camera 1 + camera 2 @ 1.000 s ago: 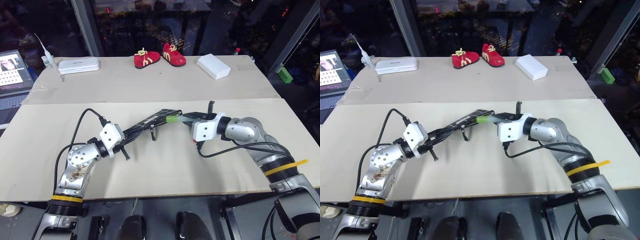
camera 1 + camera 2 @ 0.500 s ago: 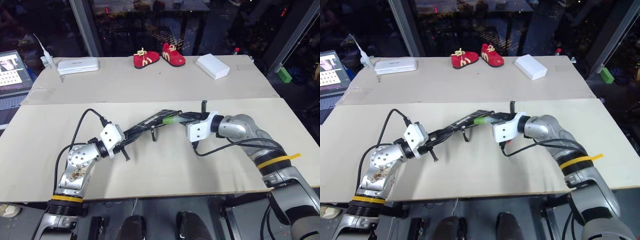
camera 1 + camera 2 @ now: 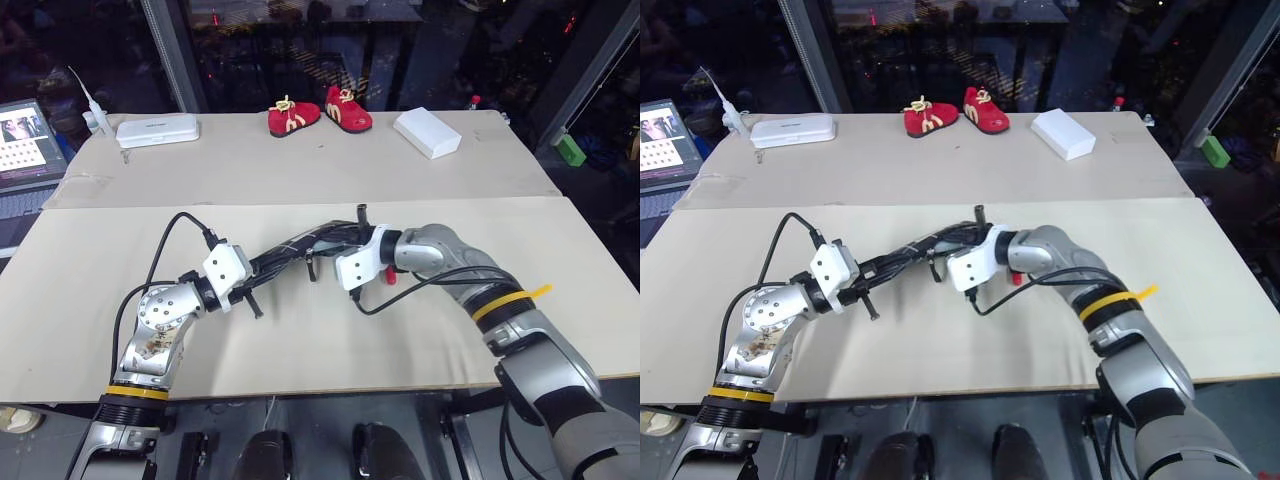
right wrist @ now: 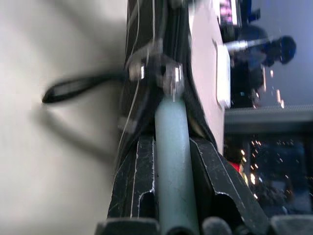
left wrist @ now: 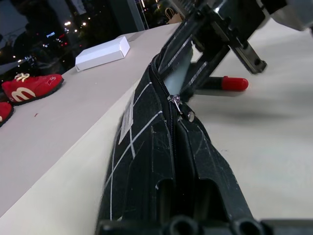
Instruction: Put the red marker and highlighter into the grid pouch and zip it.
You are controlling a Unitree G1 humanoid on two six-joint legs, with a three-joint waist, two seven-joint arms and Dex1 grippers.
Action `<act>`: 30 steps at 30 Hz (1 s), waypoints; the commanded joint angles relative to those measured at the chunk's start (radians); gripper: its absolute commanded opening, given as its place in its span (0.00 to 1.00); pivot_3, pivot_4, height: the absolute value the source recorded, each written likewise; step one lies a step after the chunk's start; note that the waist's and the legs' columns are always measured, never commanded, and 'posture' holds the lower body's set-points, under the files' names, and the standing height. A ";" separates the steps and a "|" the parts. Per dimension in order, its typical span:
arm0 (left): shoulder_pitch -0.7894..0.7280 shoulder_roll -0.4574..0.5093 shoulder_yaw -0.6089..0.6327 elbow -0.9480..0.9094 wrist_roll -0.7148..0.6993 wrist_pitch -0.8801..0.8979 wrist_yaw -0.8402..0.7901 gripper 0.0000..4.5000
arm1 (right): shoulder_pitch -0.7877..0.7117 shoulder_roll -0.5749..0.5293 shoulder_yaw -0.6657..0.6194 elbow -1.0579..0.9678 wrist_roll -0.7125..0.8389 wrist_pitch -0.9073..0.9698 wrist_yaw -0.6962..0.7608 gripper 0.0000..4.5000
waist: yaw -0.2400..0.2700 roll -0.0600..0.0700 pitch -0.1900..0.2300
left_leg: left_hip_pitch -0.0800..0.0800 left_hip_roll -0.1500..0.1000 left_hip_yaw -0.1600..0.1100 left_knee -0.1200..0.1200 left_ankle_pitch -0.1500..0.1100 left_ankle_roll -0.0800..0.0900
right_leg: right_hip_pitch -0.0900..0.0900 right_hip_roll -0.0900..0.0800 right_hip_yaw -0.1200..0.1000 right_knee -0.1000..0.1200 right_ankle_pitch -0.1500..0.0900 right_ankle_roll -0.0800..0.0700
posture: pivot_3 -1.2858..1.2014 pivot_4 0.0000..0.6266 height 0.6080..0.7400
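My left gripper (image 3: 264, 265) is shut on one end of the grid pouch (image 3: 296, 246), holding it up off the table on edge, zipper side up. The pouch (image 5: 139, 147) is partly unzipped, and its black pull strap (image 3: 311, 268) hangs below. From the other end, my right gripper (image 3: 332, 240) is shut on the highlighter (image 4: 171, 161), a pale green stick. Its far end pokes into the pouch's open mouth beside the zipper slider (image 5: 177, 104). The red marker (image 5: 222, 84), half black and half red, lies on the table just beyond the pouch, under my right wrist (image 3: 388, 277).
At the table's far side lie a pair of red toy shoes (image 3: 320, 112), a white box (image 3: 427, 132) and a white case (image 3: 157, 130). A laptop (image 3: 25, 140) sits at the far left. A green block (image 3: 570, 150) lies off the table at the right.
My right gripper has swung left toward the left gripper, pushing the highlighter into the pouch's mouth. The stick's bright green end no longer shows from above. The left gripper and pouch stayed put.
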 commanded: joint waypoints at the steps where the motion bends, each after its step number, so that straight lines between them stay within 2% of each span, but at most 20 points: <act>1: -0.012 -0.002 0.008 -0.039 -0.021 0.001 0.008 0.00 | 0.005 0.005 -0.025 -0.045 0.096 0.003 0.061 0.32 | 0.002 0.000 0.000 | 0.000 0.000 0.000 0.000 0.000 0.000 | 0.000 0.000 0.000 0.000 0.000 0.000 | 0.52 0.24 1.00; 4: -0.007 0.000 0.010 -0.041 -0.021 0.002 0.008 0.00 | -0.006 -0.002 -0.059 -0.038 0.115 0.041 0.051 0.50 | 0.002 0.000 0.000 | 0.000 0.000 0.000 0.000 0.000 0.000 | 0.000 0.000 0.000 0.000 0.000 0.000 | 0.52 0.24 1.00; 7: -0.007 -0.001 0.009 -0.043 -0.020 0.004 0.010 0.00 | -0.026 -0.017 -0.092 -0.019 0.123 0.052 0.031 0.74 | 0.002 0.000 0.000 | 0.000 0.000 0.000 0.000 0.000 0.000 | 0.000 0.000 0.000 0.000 0.000 0.000 | 0.52 0.24 1.00; 12: -0.005 -0.002 0.008 -0.047 -0.019 0.008 0.014 0.00 | -0.010 -0.078 -0.172 -0.037 0.305 0.106 0.170 0.74 | 0.004 0.000 0.000 | 0.000 0.000 0.000 0.000 0.000 0.000 | 0.000 0.000 0.000 0.000 0.000 0.000 | 0.52 0.24 1.00; 15: 0.000 -0.001 0.010 -0.052 -0.019 0.010 0.017 0.00 | 0.075 -0.143 -0.236 -0.190 0.532 0.374 0.394 0.74 | 0.007 0.000 0.000 | 0.000 0.000 0.000 0.000 0.000 0.000 | 0.000 0.000 0.000 0.000 0.000 0.000 | 0.52 0.24 1.00; 17: 0.004 -0.001 0.011 -0.056 -0.019 0.010 0.019 0.00 | 0.122 -0.165 -0.280 -0.287 0.629 0.523 0.439 0.74 | 0.007 0.000 0.000 | 0.000 0.000 -0.002 0.000 -0.001 0.001 | 0.002 0.000 -0.001 0.000 0.000 0.000 | 0.52 0.24 1.00; 19: 0.012 -0.002 0.014 -0.061 -0.018 0.011 0.025 0.00 | 0.167 -0.159 -0.364 -0.362 0.710 0.718 0.372 0.74 | 0.005 0.000 0.000 | 0.001 0.000 -0.002 0.000 -0.001 0.001 | 0.002 -0.001 -0.001 -0.001 0.000 0.000 | 0.52 0.24 1.00; 21: 0.021 -0.003 0.018 -0.067 -0.019 0.013 0.031 0.00 | 0.200 -0.127 -0.413 -0.397 0.693 0.895 0.229 0.74 | 0.001 0.000 0.000 | 0.002 0.001 -0.002 0.000 -0.001 0.001 | 0.002 0.000 0.000 0.000 0.000 -0.001 | 0.52 0.24 1.00; 26: 0.032 -0.001 0.019 -0.075 -0.020 0.015 0.037 0.00 | 0.280 -0.026 -0.436 -0.521 0.636 1.265 -0.027 0.74 | 0.003 0.000 0.000 | 0.007 0.001 -0.002 0.000 -0.001 0.001 | 0.006 0.000 0.000 0.001 0.000 -0.001 | 0.52 0.24 1.00; 30: 0.030 -0.004 0.015 -0.075 -0.018 0.015 0.040 0.00 | 0.299 0.049 -0.455 -0.562 0.609 1.435 -0.170 0.74 | 0.003 0.000 0.000 | 0.007 0.001 -0.001 0.000 -0.001 0.001 | 0.006 0.000 0.000 0.001 0.000 -0.001 | 0.52 0.24 1.00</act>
